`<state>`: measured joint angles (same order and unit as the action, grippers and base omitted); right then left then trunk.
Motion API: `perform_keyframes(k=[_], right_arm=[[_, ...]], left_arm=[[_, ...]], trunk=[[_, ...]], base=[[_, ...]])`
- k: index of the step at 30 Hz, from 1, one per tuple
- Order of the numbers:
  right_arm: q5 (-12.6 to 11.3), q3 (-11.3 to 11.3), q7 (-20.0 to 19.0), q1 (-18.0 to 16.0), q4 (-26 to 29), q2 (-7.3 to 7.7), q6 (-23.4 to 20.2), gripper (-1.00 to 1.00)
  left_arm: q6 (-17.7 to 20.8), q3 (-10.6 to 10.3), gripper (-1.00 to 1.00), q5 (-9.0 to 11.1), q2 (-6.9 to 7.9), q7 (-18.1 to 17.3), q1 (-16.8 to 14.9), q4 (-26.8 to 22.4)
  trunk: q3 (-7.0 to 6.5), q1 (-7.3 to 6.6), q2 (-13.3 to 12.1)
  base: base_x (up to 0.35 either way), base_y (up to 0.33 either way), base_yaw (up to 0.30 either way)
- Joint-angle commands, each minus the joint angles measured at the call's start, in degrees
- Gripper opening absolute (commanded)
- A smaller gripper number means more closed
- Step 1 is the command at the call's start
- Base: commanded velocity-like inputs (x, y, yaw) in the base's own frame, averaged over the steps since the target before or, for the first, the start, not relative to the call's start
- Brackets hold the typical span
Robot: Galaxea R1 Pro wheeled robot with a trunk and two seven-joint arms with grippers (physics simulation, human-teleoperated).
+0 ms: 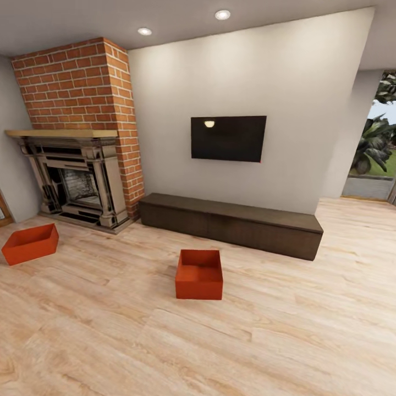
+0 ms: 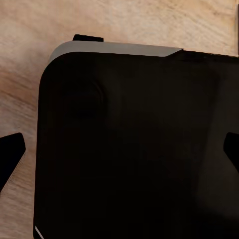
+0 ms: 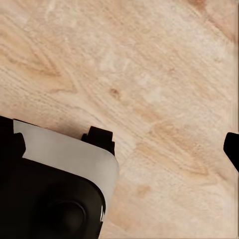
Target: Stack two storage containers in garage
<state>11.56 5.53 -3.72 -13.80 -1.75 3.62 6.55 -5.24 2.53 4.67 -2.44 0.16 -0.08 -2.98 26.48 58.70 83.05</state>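
I see the two storage containers on the living room's light wood-plank floor in the head view. One orange-red open-top bin stands mid-floor in front of the long low dark-brown cabinet. The other bin sits at the far left, before the brick fireplace. Both are empty and upright. In the left wrist view my left gripper is open, its dark fingertips at the picture's edges over the robot's black base. My right gripper is open above bare planks, with both fingertips showing.
A black TV hangs on the white wall above the cabinet. At the far right an opening shows greenery outside. Wide wood floor lies between me and the bins. The robot's base corner shows in the right wrist view.
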Motion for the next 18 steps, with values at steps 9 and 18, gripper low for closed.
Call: perform_keyframes(k=[9,18], right_arm=[[0.0,0.4,-0.1,-0.1,-0.2,0.12,0.4,1.0],[0.0,0.4,-0.1,-0.1,-0.2,0.16,0.5,1.0]], left_arm=[[-0.1,0.2,1.0,0.4,-0.03,0.0,0.0,0.0],[-0.1,0.2,1.0,0.4,-0.03,0.0,0.0,0.0]], trunk=[[0.05,0.03,0.0],[0.05,0.03,0.0]], base=[[0.322,0.0,0.0],[0.322,0.0,0.0]])
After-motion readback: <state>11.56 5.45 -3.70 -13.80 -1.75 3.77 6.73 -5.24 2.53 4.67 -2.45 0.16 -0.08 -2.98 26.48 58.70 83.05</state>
